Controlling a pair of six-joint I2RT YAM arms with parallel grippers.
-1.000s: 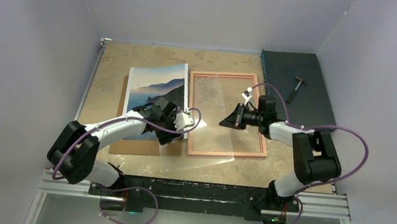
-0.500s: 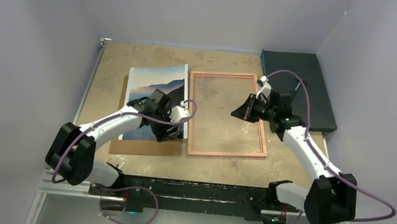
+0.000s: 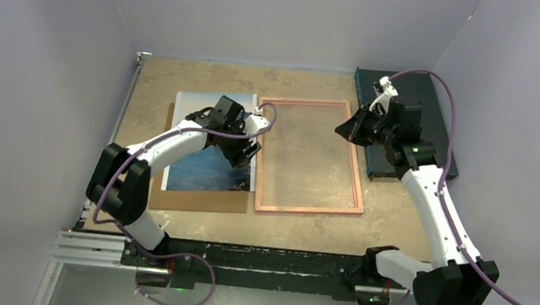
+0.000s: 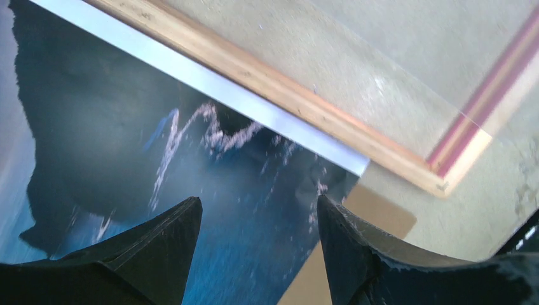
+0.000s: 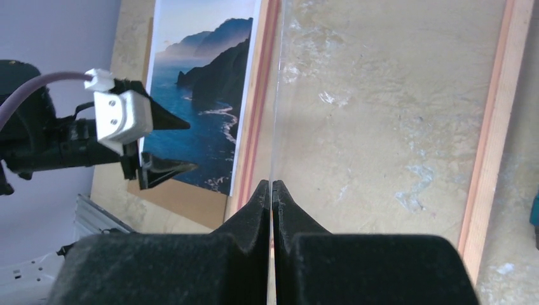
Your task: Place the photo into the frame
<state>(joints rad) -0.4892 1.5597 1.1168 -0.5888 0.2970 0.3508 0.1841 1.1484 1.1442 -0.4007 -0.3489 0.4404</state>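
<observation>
Now the tan surface is carrying everything, and the frame is lying flat at its centre. At the frame's 9 o'clock, just beside its rail, the photo is lying picture-up on the brown backing board, which is peeking out at the photo's 6 and 9 o'clock edges. A dark mat is sitting at the surface's 2 o'clock.

A second ago the photo's 12 o'clock edge was curling upward; it is now lying flat. The clear pane, which was drooping across the frame and over its 6 o'clock rail, is now being held up on edge, hardly showing from above and reading as a thin line in the right wrist view. The right fingers are clenching it, having swung from over the frame's middle toward its 2 o'clock corner, beside the mat. The left fingers are standing released and empty, having climbed from the photo's 5 o'clock corner to hover over its 3 o'clock edge, close to the frame's rail.

This is looking like progress rather than a reset, though the photo is still lying outside the frame, and nothing is gripping it. The left fingers are probably lining up to pinch that thin edge.
</observation>
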